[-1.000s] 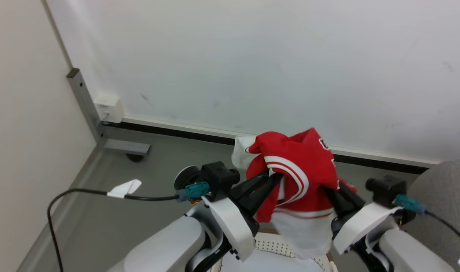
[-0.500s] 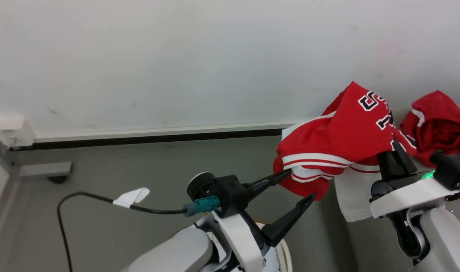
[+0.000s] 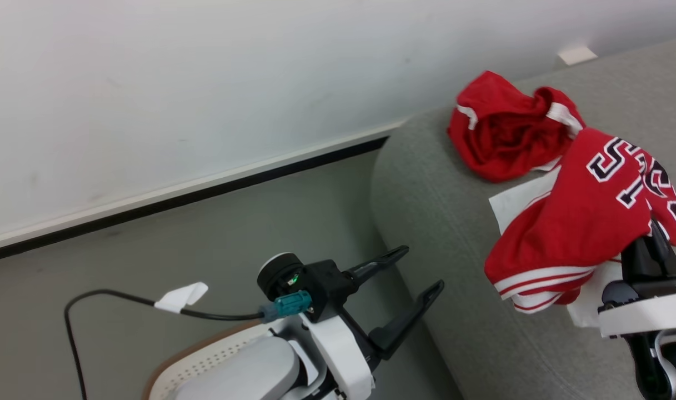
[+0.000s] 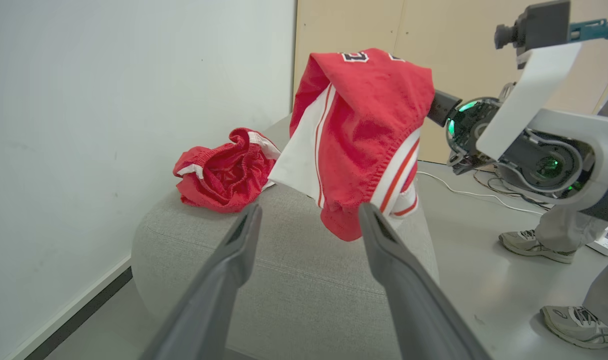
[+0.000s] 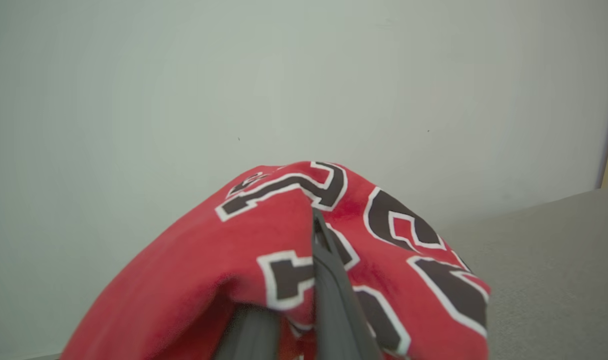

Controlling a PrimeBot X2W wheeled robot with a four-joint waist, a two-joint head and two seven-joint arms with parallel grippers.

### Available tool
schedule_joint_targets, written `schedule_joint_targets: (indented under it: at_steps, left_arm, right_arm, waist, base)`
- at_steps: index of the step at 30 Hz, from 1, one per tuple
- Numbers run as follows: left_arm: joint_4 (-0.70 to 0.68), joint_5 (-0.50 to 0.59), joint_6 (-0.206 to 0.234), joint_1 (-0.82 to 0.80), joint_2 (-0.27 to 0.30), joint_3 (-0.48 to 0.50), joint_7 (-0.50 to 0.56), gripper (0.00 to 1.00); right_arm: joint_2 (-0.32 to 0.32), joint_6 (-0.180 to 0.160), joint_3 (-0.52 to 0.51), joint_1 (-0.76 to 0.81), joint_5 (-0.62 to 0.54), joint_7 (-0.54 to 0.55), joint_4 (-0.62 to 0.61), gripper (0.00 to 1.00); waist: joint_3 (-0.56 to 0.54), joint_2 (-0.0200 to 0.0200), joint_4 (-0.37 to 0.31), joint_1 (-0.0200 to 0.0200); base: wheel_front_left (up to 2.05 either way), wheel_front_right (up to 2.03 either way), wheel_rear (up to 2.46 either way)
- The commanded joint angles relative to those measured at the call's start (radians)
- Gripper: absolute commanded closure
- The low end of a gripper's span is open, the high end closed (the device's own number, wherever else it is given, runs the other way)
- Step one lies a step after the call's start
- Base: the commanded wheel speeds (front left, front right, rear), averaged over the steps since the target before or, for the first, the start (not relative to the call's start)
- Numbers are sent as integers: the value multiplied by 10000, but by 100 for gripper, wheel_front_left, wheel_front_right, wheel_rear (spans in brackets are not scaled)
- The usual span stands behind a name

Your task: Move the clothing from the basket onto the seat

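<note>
Clothing (image 3: 571,233) check: hangs limp over right gripper (image 3: 649,247) as a lettered jersey (image 3: 593,200), fingers buried in cloth, pinched nearly shut. Dangles just over seat (image 3: 437,183), beside second red garment (image 3: 504,139) already lying there. Further out, left gripper (image 3: 424,267) spread wide, holding nothing, with basket (image 3: 204,355) under that arm. Looks light, floppy, likely to slide; best pinched at thick banded hem

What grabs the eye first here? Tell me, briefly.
The red lettered jersey hangs bunched from the right gripper above the grey seat. A second red garment lies crumpled on the seat near the wall. The left gripper hovers open and empty.
</note>
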Motion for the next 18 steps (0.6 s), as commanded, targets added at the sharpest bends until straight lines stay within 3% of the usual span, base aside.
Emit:
schedule_joint_targets:
  at_steps: [1, 11, 18]
  left_arm:
    - [69, 128, 6, 25, 94, 14, -55, 0]
    - [304, 46, 33, 65, 127, -4, -161, 0]
    - [226, 7, 42, -239, 171, 95, -83, 0]
  right_arm:
    - [88, -22, -244, 374, -125, 106, -332, 100]
    - [541, -22, -971, 1159, -534, 705, -1495, 100]
    - [234, -22, -1225, 283, -676, 1244, -1677, 100]
  waist:
    - [291, -1, -725, 0]
    - [386, -1, -1291, 0]
    - [874, -1, -1095, 0]
  base:
    - [0, 0, 0]
    - [0, 0, 0]
    - [0, 0, 0]
